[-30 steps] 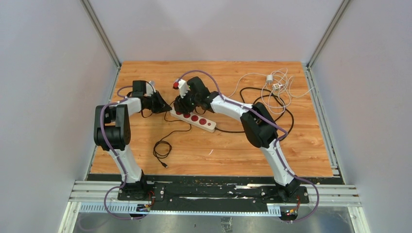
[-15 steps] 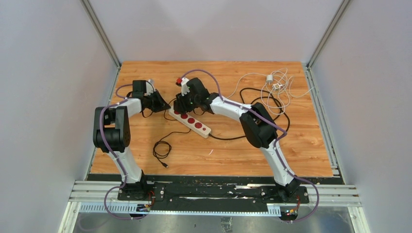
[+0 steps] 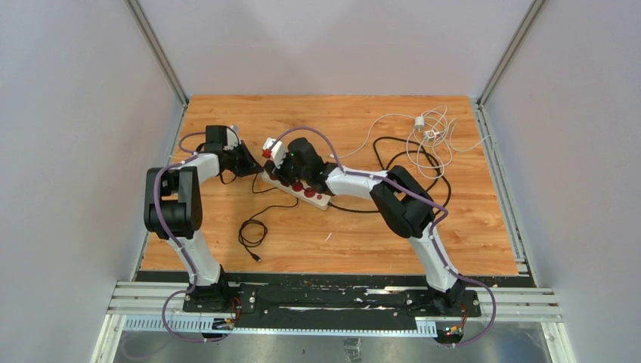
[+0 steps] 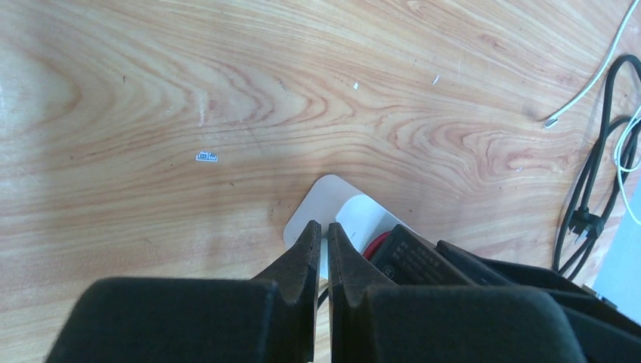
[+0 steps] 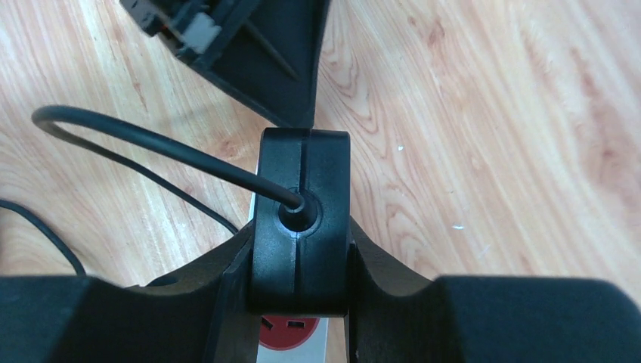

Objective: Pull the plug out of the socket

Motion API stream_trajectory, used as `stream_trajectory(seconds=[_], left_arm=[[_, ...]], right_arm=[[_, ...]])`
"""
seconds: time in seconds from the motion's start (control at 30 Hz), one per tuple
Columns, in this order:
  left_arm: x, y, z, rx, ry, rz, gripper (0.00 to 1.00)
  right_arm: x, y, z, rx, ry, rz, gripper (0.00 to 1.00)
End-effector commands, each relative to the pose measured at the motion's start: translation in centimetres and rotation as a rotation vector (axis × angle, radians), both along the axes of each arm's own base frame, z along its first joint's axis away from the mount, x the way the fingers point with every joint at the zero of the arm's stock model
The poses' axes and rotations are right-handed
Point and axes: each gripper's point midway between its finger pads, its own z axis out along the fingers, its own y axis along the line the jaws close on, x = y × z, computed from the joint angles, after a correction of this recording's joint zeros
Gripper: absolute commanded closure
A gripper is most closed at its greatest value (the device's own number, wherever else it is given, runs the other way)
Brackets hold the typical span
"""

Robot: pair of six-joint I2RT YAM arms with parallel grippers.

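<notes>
Right claw (image 5: 301, 257): clamped on black plug (image 5: 302, 189), which is seated in the power strip (image 4: 325, 208), mid-bench (image 3: 363, 242).
Left claw (image 4: 323, 233): nearly shut, apparently empty, at the strip's end.
Risk: strip lifts or skids with the plug if unpinned; grip slips.

The socket (image 3: 314, 197) is white with red outlets (image 3: 308, 193). The plug (image 5: 302, 227) is black; the desk (image 3: 355, 234) shows orange-brown wood grain.
</notes>
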Motion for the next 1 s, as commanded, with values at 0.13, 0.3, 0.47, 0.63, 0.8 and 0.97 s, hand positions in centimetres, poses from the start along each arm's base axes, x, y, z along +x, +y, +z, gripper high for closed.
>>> stream_trajectory(seconds=[0.13, 0.3, 0.47, 0.63, 0.8, 0.97], left_arm=[[-8.7, -1.0, -6.1, 0.028, 0.359, -0.056, 0.94], [-8.7, -1.0, -6.1, 0.027, 0.36, -0.059, 0.94], [-8.8, -1.0, -6.1, 0.026, 0.359, -0.066, 0.94], [-9.0, -1.0, -6.1, 0.027, 0.365, -0.066, 0.94], [-9.1, -0.9, -6.1, 0.032, 0.369, -0.065, 0.93], [-9.2, -0.6, -6.1, 0.053, 0.378, -0.06, 0.93]], right_arm=[[-3.2, 0.1, -4.1, -0.278, -0.241, 0.147, 1.0], [-3.1, 0.1, -4.1, -0.253, -0.13, 0.112, 1.0], [-1.6, -0.5, -3.6, -0.107, 0.181, -0.007, 1.0], [-0.5, -1.4, -3.5, -0.029, 0.346, -0.113, 1.0], [1.0, -3.0, -4.5, -0.02, 0.5, -0.295, 1.0], [0.8, -3.4, -3.7, 0.05, 0.652, -0.351, 1.0]])
